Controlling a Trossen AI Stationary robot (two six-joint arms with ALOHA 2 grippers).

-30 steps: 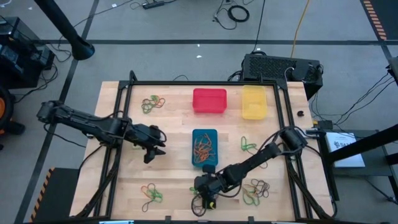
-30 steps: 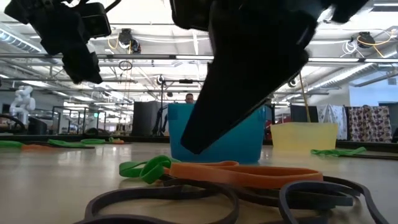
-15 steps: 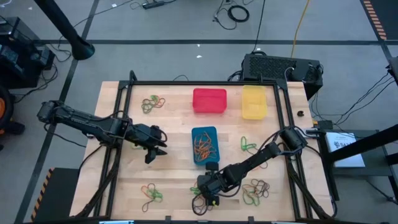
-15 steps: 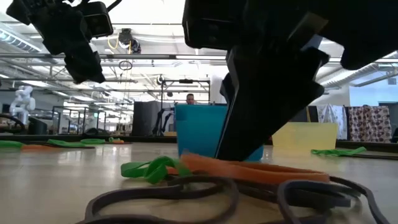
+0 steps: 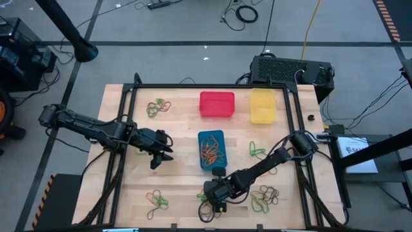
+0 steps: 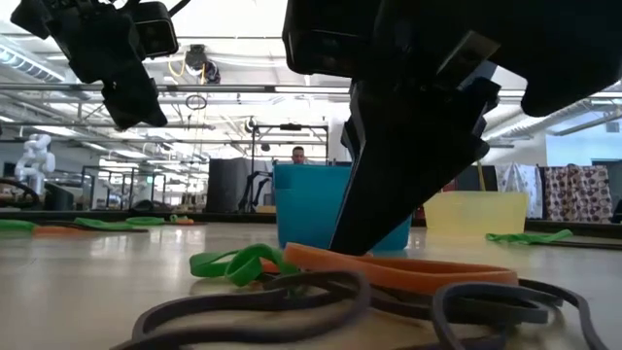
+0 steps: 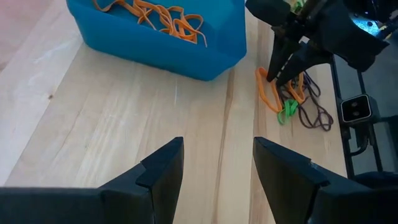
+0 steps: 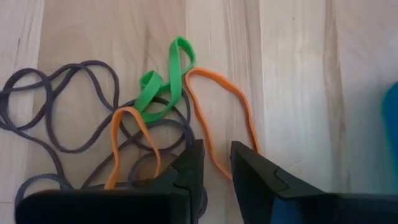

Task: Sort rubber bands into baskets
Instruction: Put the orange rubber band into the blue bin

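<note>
A small pile of rubber bands lies flat on the table near its front edge: an orange band (image 8: 239,106), a green one (image 8: 165,84) and dark ones (image 8: 62,106). My right gripper (image 8: 217,149) slants down onto this pile, its fingers narrowly apart with a strand of the orange band between them. My left gripper (image 7: 217,146) hangs open above bare wood, left of the blue basket (image 5: 212,152), which holds orange bands. The red basket (image 5: 217,104) and yellow basket (image 5: 262,105) stand toward the far edge. My right gripper comes slanting from above, its fingertips (image 6: 345,245) down at the orange band's strand (image 8: 214,158), one finger on each side of it and a narrow gap still showing. The fingers stand across the strand. The band lies on the table among the dark bands.
More heaps of bands lie at the far left (image 5: 158,107), near left (image 5: 156,200), right of the blue basket (image 5: 256,150) and near right (image 5: 265,196). A black frame rail (image 5: 206,86) rings the tabletop. Bare wood lies between the left gripper and the near-left heap.
My right gripper has tipped steeper and its fingertips have come down from just above the pile onto the orange band. The band's end by the fingers has been nudged and humped up a little, while the rest of the pile stays put.
</note>
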